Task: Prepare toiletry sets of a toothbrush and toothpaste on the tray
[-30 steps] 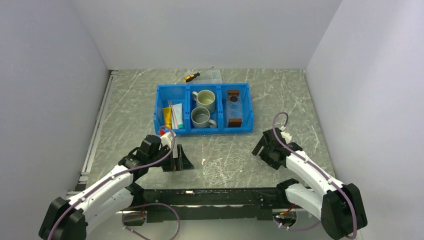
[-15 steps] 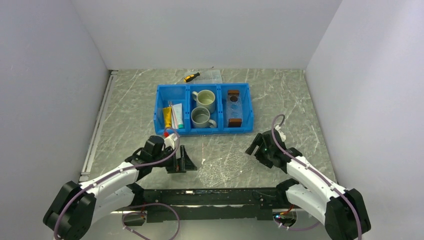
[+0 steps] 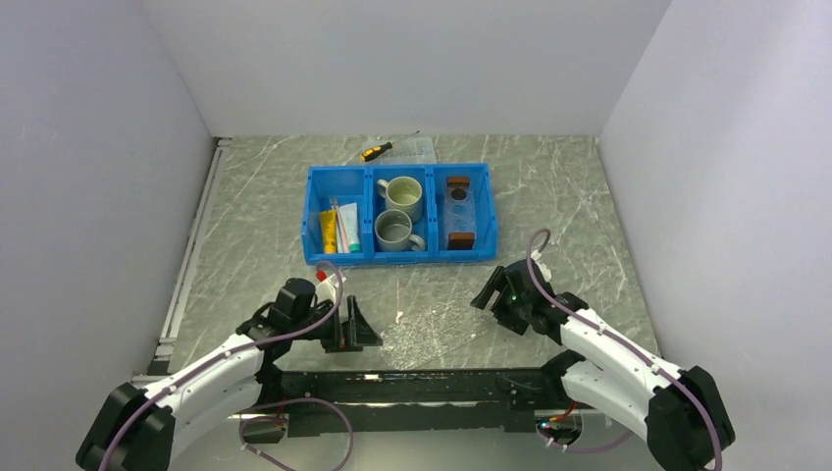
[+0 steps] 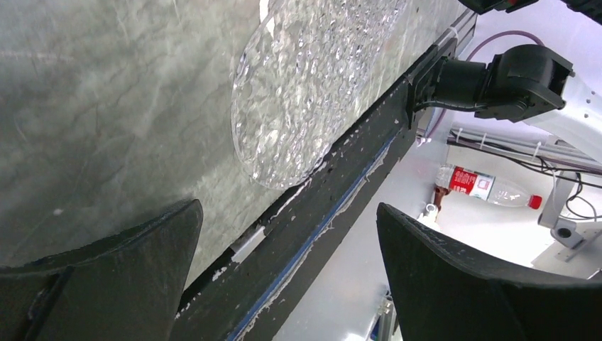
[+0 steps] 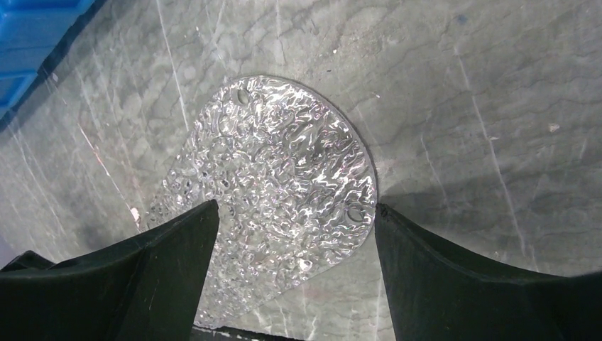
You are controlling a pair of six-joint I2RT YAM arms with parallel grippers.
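Observation:
The clear tray (image 3: pixel 458 213) with brown wooden end blocks lies in the right compartment of the blue bin (image 3: pixel 397 257). In the left compartment the pale toothpaste (image 3: pixel 349 229) lies beside a yellow tube (image 3: pixel 328 234), with the thin toothbrush (image 3: pixel 339 222) between them. My left gripper (image 3: pixel 358 324) (image 4: pixel 287 284) is open and empty, low over the table's near edge. My right gripper (image 3: pixel 489 299) (image 5: pixel 294 263) is open and empty above a clear textured oval plate (image 5: pixel 277 192) (image 4: pixel 305 92). Both grippers are well short of the bin.
Two mugs (image 3: pixel 399 213) fill the bin's middle compartment. A yellow-and-black screwdriver (image 3: pixel 376 151) and a clear box (image 3: pixel 417 149) lie behind the bin. Grey walls close in three sides. A water bottle (image 4: pixel 490 186) lies beyond the table's near edge.
The right gripper has moved left toward the table's middle, over the clear plate. The left gripper has dropped slightly toward the near edge. Both stay open.

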